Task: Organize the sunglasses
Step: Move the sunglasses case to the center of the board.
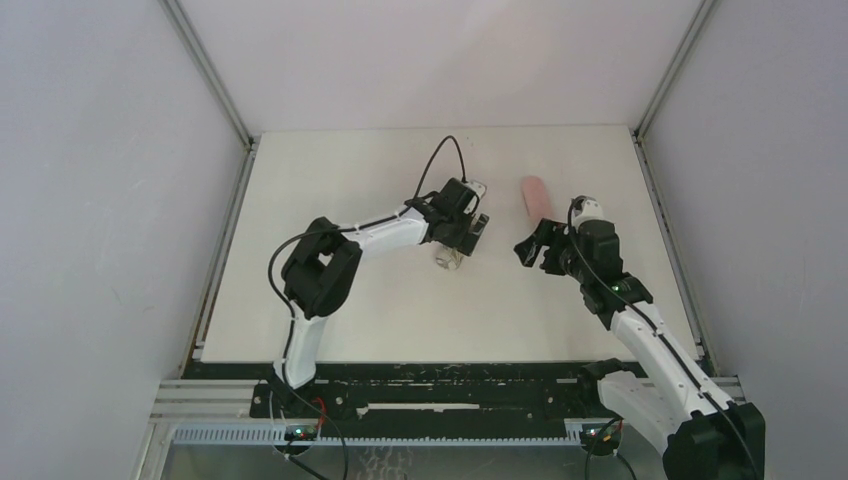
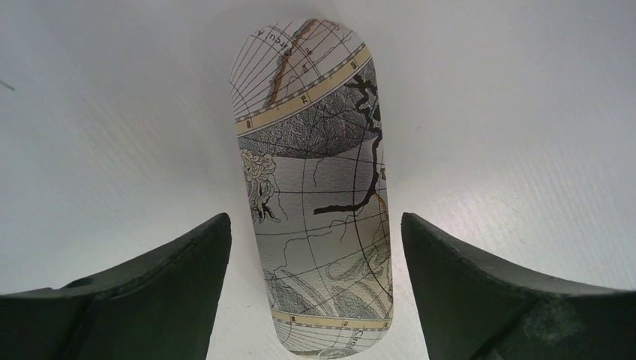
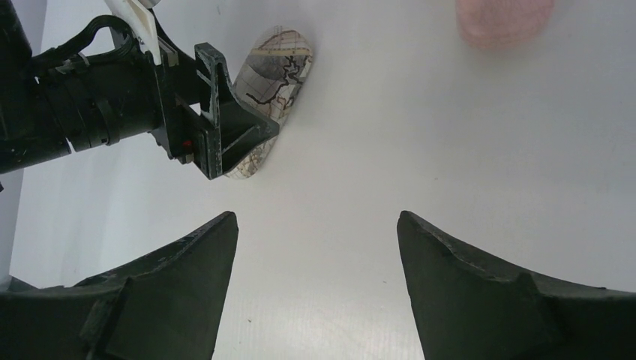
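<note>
Grey map-print case (image 2: pixel 311 187) flat on table (image 1: pixel 340 170); left fingers (image 2: pixel 150 289) wide, straddling it, not touching. Right fingers (image 3: pixel 487 292) wide, empty, right of case. Sunglasses unseen; judged cased. Next: lift clear.

map-print case (image 2: pixel 315 187): near end cut by bottom edge, left wrist view | top view: same case mostly hidden under left gripper (image 1: pixel 468 238) | right wrist view: its near part behind that gripper | pink case (image 3: pixel 504 19): blurred, cut by top edge | right arm base (image 1: pixel 715 445): cropped at corner, top view
</note>
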`<state>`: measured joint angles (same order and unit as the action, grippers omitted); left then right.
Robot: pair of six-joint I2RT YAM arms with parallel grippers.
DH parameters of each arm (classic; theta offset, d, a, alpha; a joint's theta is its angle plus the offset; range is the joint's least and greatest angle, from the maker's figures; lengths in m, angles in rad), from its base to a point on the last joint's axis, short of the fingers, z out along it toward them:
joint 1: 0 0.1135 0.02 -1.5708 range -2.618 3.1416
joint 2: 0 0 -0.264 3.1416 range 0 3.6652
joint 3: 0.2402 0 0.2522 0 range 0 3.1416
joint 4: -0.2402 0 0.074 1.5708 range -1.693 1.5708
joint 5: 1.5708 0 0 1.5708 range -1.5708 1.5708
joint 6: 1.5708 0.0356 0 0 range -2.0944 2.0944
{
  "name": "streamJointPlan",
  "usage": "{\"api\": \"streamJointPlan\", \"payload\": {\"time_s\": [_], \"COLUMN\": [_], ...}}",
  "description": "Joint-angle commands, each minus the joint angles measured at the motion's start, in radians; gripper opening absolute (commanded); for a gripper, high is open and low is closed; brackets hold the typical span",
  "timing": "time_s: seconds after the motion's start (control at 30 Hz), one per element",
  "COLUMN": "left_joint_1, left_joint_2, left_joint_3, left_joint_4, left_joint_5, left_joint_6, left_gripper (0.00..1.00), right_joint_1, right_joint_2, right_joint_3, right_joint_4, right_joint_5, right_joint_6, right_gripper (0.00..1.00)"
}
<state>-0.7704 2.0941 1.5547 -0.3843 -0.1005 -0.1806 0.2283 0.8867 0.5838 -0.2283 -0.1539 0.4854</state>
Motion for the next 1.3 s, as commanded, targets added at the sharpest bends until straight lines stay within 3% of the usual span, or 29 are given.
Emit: {"api": "streamJointPlan", "payload": {"time_s": [0.0,0.33,0.7,1.0,1.27], "left_joint_1": [-0.006,-0.006,-0.004,0.006,0.027], "left_joint_2": [0.016,0.052,0.167,0.362,0.444], "left_joint_3": [0.063,0.128,0.369,0.684,0.763], "left_joint_4": [-0.027,-0.063,-0.088,-0.110,-0.073], "left_joint_5": [0.012,0.028,-0.055,-0.086,-0.081], "left_joint_6": [-0.005,-0.129,-0.427,-0.523,-0.545], "left_gripper": [0.83,0.62,0.58,0.58,0.63], "right_joint_1": [-0.010,-0.015,-0.015,-0.015,-0.018], "right_joint_2": [-0.027,-0.088,-0.144,-0.149,-0.163], "right_joint_3": [-0.001,-0.001,-0.032,-0.048,-0.048], "right_joint_4": [-0.012,-0.061,-0.109,-0.115,-0.122], "right_joint_5": [0.016,0.044,0.105,0.097,0.101], "right_joint_6": [-0.022,0.001,0.062,0.078,0.058], "right_gripper": [0.77,0.74,0.73,0.73,0.74]}}
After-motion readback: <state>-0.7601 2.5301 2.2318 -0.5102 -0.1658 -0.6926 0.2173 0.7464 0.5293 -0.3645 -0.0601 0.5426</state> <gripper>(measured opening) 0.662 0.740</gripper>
